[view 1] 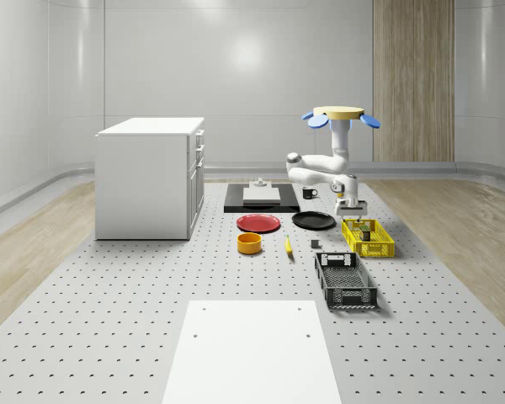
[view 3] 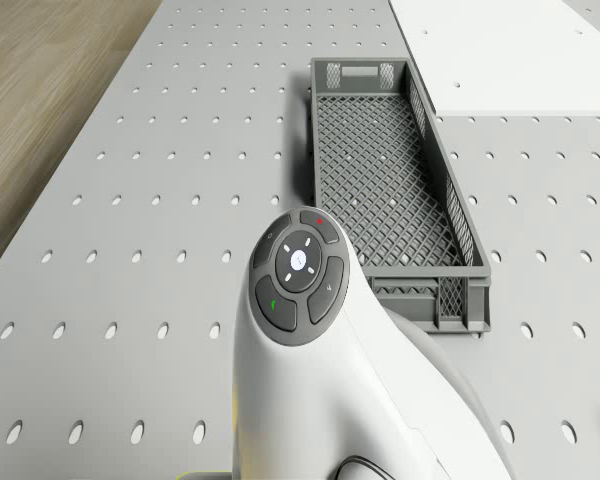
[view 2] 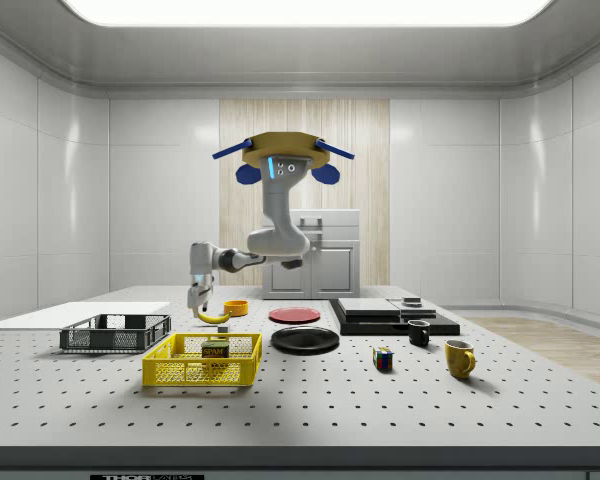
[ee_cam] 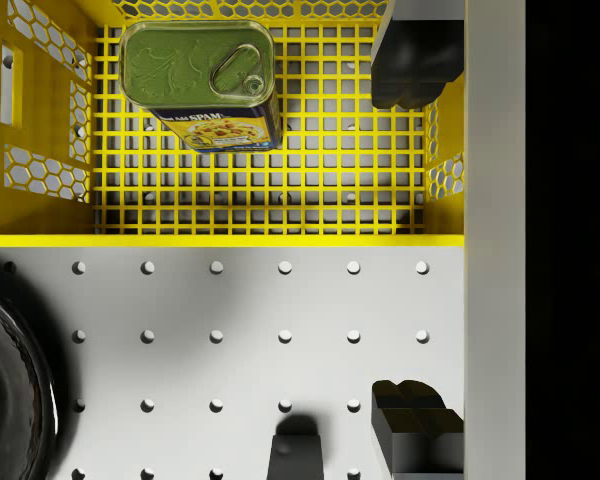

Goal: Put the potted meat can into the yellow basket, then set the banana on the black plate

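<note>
Wrist view: gripper (ee_cam: 415, 240) hanging wide open, empty, over yellow basket (ee_cam: 220, 240) holding potted meat can (ee_cam: 202, 82).
Approaching the banana (view 1: 288, 245) squarely is looking wisest.

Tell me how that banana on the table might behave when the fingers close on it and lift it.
The banana lies flat on the perforated table, so it probably won't roll far, though its curve could let it pivot or rock if nudged off-centre. It looks slim and likely light for its length. Its smooth, rounded skin may slip between the fingers unless gripped near the middle.

a perforated table (view 1: 109, 311) is seen carrying a yellow basket (view 1: 369, 238) beneath the gripper (view 1: 350, 209), a black plate (view 1: 313, 220) beside it.
</note>
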You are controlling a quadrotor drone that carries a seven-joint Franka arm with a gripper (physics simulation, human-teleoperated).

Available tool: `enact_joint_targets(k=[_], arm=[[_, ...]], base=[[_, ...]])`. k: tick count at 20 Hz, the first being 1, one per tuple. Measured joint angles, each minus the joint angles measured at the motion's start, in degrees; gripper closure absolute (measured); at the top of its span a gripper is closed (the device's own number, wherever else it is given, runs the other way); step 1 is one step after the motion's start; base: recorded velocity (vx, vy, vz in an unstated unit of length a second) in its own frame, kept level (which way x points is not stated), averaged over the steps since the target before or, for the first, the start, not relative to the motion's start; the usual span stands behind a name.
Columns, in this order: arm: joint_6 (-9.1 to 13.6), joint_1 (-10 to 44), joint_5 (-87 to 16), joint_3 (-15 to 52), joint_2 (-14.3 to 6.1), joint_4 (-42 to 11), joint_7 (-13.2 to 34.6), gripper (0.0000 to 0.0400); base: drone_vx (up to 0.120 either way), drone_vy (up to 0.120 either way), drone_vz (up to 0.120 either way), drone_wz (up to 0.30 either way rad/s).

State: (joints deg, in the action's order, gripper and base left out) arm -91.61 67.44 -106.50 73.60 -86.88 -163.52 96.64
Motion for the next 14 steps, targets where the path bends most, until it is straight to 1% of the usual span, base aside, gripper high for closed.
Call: enact_joint_targets(k=[13, 14], arm=[[-0.3, 0.1, 0.1, 0.0, -0.3, 0.0, 0.1, 0.0000], [-0.3, 0.1, 0.1, 0.1, -0.3, 0.0, 0.1, 0.0000]], base=[[0.000, -0.120, 0.000, 0.000], [0.000, -0.120, -0.040, 0.000]])
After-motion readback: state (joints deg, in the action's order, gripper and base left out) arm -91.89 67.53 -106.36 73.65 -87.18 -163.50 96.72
